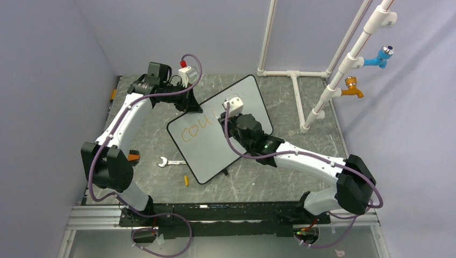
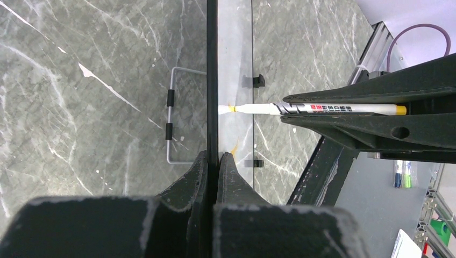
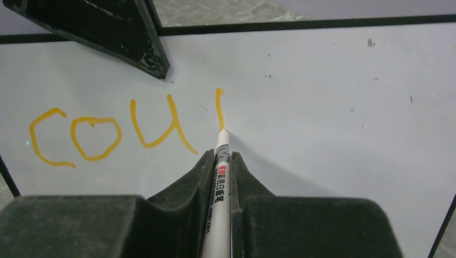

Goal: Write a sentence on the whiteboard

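The whiteboard (image 1: 209, 158) sits on the counter (image 1: 253, 185) with a wrench (image 1: 168, 162) just beside its near-left rim. It carries only "cou" and one more stroke of the sentence (image 3: 144, 144), so I'd say most of the writing is left. The left fingers (image 2: 196, 180) pinch the whiteboard's rim, and the right fingers (image 3: 199, 172) clamp the marker (image 3: 221, 177), its tip on the whiteboard. From overhead that stroke shows just beside the right fingers.

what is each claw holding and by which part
The right claw holds the marker by its barrel, behind the tip, which touches the whiteboard. The left claw is clamped on the whiteboard's black-rimmed edge.
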`<state>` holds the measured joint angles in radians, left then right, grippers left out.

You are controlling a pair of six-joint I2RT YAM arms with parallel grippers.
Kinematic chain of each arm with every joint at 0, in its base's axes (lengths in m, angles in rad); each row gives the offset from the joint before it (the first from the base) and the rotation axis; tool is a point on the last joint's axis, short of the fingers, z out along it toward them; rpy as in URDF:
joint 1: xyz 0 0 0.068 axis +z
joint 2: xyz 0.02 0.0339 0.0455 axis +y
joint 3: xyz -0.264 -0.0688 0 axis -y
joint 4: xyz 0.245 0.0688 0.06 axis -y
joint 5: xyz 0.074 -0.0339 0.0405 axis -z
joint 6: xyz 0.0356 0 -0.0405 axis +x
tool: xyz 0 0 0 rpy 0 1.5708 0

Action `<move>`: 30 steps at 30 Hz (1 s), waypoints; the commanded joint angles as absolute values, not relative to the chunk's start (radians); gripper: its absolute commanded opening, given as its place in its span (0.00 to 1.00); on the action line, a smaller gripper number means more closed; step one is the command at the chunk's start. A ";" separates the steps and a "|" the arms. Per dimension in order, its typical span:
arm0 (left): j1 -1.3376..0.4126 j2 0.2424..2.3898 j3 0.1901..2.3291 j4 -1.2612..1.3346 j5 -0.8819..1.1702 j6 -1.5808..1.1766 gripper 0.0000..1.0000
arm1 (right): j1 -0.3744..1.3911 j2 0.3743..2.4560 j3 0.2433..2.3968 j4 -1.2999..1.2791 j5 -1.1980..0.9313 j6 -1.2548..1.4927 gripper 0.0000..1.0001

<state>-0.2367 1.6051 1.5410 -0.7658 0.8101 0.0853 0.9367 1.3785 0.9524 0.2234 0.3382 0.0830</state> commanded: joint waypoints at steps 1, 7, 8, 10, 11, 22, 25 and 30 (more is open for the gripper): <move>-0.245 1.572 1.540 -0.748 0.750 0.161 0.00 | 0.934 1.360 0.913 0.210 0.327 0.124 0.00; -0.244 1.571 1.538 -0.748 0.749 0.162 0.00 | 0.934 1.338 0.896 0.197 0.324 0.136 0.00; -0.245 1.571 1.539 -0.748 0.749 0.162 0.00 | 0.933 1.336 0.895 0.196 0.323 0.137 0.00; -0.245 1.569 1.539 -0.747 0.749 0.162 0.00 | 0.933 1.335 0.895 0.194 0.322 0.139 0.00; -0.245 1.569 1.539 -0.748 0.749 0.161 0.00 | 0.932 1.334 0.896 0.193 0.324 0.140 0.00; -0.245 1.574 1.538 -0.747 0.747 0.162 0.00 | 0.931 1.358 0.965 0.181 0.334 0.095 0.00; -0.245 1.577 1.540 -0.749 0.750 0.161 0.00 | 0.929 1.368 0.985 0.181 0.332 0.084 0.00; -0.245 1.572 1.536 -0.745 0.746 0.160 0.00 | 0.919 1.387 1.018 0.175 0.328 0.081 0.00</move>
<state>-0.2371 1.6051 1.5406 -0.7666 0.8139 0.0849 0.9348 1.3659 0.9588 0.1650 0.3336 0.0963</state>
